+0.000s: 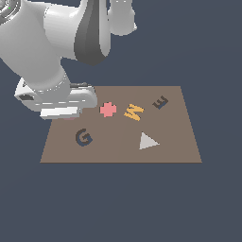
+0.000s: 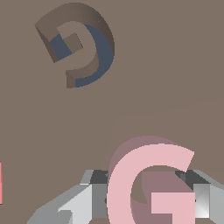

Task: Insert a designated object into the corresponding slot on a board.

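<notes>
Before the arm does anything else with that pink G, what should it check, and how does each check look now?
1. Pink G sits between the gripper fingers: ok.
2. Fingers closed firmly on it: cannot tell.
3. G-shaped slot empty: ok.
4. Pink G above the slot: not ok; in the wrist view the slot lies well apart.
5. Pink G turned to match the slot: not ok; their openings face different ways.
6. Pink cross near the gripper, off the path: cannot tell.
</notes>
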